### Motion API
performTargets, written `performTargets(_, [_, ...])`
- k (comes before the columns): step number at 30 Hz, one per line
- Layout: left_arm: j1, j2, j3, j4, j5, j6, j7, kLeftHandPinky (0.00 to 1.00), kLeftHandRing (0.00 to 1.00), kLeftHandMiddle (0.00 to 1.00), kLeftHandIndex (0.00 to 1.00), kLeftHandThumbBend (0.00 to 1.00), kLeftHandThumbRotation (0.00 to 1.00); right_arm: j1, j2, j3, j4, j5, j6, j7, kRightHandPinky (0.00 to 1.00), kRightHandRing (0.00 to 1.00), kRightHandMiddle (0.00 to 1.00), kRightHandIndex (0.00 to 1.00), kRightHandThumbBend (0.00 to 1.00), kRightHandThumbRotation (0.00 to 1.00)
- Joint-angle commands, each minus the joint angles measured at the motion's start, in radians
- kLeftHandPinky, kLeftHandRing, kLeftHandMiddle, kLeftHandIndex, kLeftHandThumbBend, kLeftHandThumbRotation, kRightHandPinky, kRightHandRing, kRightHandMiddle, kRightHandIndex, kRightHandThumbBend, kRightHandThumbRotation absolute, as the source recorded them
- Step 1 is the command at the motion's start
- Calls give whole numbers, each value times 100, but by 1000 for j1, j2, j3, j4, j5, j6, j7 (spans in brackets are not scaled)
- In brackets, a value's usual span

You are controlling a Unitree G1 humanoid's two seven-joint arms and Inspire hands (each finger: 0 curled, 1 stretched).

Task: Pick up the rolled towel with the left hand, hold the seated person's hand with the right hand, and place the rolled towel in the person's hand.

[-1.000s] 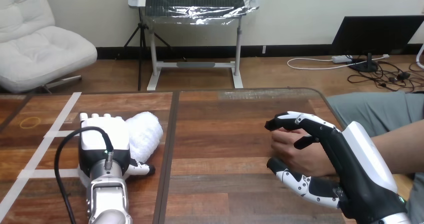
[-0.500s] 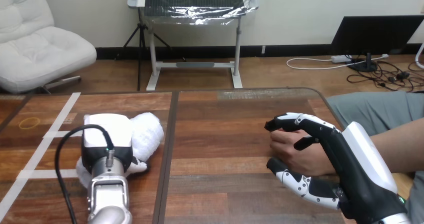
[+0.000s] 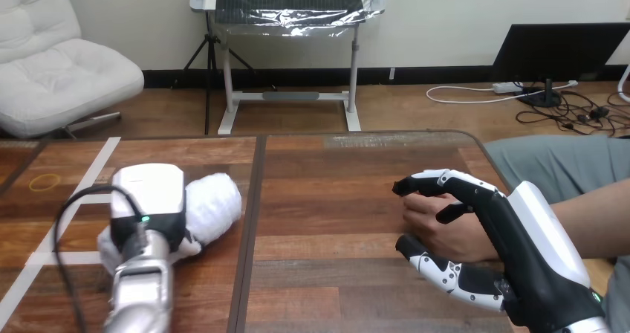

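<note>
Towel: the white, fluffy rolled towel (image 3: 217, 203) is at the left half of the brown plank wooden table (image 3: 327, 192), near the seam that runs down the middle of the tabletop. One rounded end sticks out to the right of the hand and a smaller bit shows at the lower left.
Left hand: the robot's black-and-white left hand (image 3: 148, 199) sits across the middle of the roll with its white back shell facing up. It is closing round the roll, fingers folded down over the far side and thumb against the near side.
Right hand: the black-and-white right hand (image 3: 520, 236) is at the table's right side. Its fingers (image 3: 446, 180) arch over the top of the bare person's hand (image 3: 446, 229) and its thumb (image 3: 446, 270) lies beneath, but it is open, not clasped round that hand.
Gap: the towel and the person's hand are well apart, with bare table between them.
Handling: probably light, soft and squashy, not slippery or fragile. A hard squeeze would only dent it, while a loose one could let the roll unwind.
Where to hold: across the middle, as now, so both ends stay balanced and the wraps stay pinned.
Step in hand: the grasp is still being made, fingers closing. I cannot tell whether the roll is clear of the table.
Next: carrying it rightward calls for a steady wrist and a roll end left free to offer.
</note>
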Motion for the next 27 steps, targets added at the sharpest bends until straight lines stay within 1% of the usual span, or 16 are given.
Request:
performTargets(1, [29,21,26,-13,-37,-49,62,17,23,35,55,70,0,-34,-17,-7,-21,3,-21,3,61,76,75,68,48,0])
performTargets(8, [43,30,33,-7,-61,-101,126,16,22,33,54,68,0,-31,-15,-7,-27,2,-8,7,61,76,74,68,47,0])
performTargets(12, [57,34,52,0,-93,-166,172,16,23,33,54,68,0,-30,-14,-8,-31,6,-2,11,61,76,74,68,47,0])
performTargets(17, [67,40,65,1,-117,-206,188,18,24,35,55,67,0,-30,-10,-8,-33,6,1,12,62,76,73,67,48,0])
performTargets(20, [76,47,72,-3,-132,-243,209,20,27,37,55,66,0,-31,-10,-9,-29,6,-4,12,62,76,73,67,48,0])
performTargets(23, [84,54,71,-12,-136,-255,213,22,29,39,55,65,0,-30,-8,-8,-31,5,0,14,62,76,73,67,48,0])
performTargets(26, [96,59,83,-17,-155,-299,239,25,31,41,55,64,0,-31,-7,-7,-32,2,1,14,62,76,73,67,48,0])
performTargets(27, [103,61,92,-21,-171,-326,244,26,32,41,55,64,0,-31,-7,-6,-30,0,-2,13,62,76,73,67,48,0])
